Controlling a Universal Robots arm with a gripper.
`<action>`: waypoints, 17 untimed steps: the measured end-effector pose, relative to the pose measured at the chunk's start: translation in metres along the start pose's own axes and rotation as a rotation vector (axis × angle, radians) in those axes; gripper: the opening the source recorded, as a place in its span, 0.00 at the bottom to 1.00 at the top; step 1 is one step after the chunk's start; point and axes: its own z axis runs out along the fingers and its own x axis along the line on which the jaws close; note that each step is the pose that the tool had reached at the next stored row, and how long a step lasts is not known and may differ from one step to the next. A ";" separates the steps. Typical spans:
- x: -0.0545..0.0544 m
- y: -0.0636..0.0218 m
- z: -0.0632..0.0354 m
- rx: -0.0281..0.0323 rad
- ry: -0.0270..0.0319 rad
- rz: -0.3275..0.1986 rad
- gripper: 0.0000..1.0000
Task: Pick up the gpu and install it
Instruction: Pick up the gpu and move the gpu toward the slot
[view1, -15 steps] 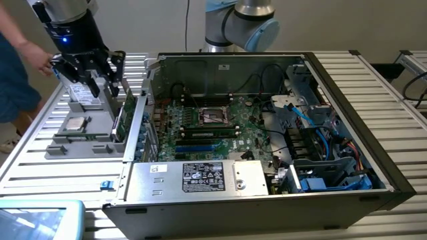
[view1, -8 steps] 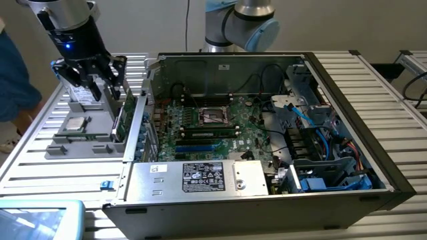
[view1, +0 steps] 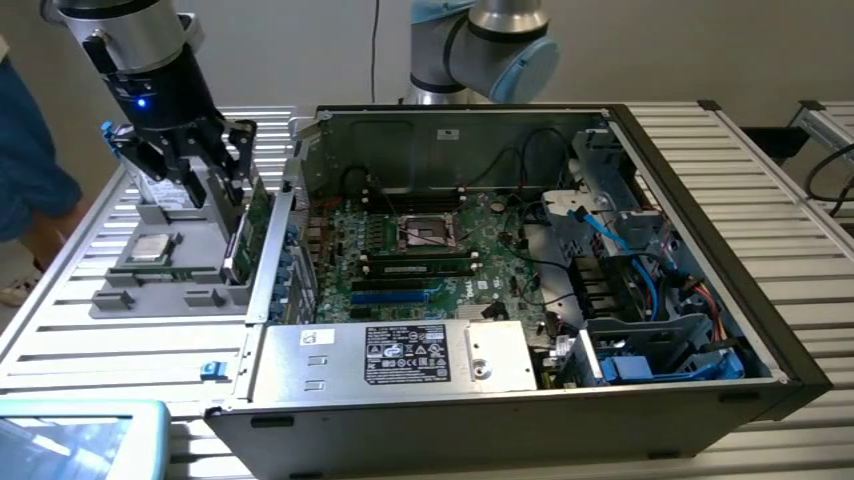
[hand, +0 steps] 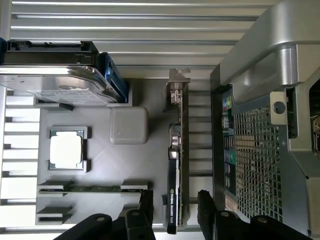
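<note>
The gpu (view1: 248, 232) stands on its long edge in a slot of the grey holder tray (view1: 140, 292), just outside the open computer case (view1: 747, 300). In the wrist view the gpu (hand: 175, 165) shows as a thin card with a black shroud, green board and silver end bracket. My gripper (view1: 218, 178) hovers over the card's nearer part. My gripper (hand: 176, 210) is open, one black finger (hand: 146, 205) on each side of the card with a gap on both sides, touching nothing.
The tray (hand: 100, 167) also holds a silver drive (hand: 50, 82), a processor chip (hand: 66, 150), a memory stick (hand: 95, 188) and a grey block (hand: 129, 125). The case wall (hand: 260, 150) stands close beside the card. Inside lie the motherboard (view1: 427, 245) and power supply (view1: 400, 355). A person's leg (view1: 24, 150) is at the exterior view's left.
</note>
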 end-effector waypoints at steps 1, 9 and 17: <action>0.000 0.0000 0.0000 0.0000 -0.0001 0.000 0.49; 0.000 0.0008 0.0125 -0.0005 -0.0006 0.001 0.49; 0.001 0.0002 0.0204 -0.0044 -0.0163 0.000 0.49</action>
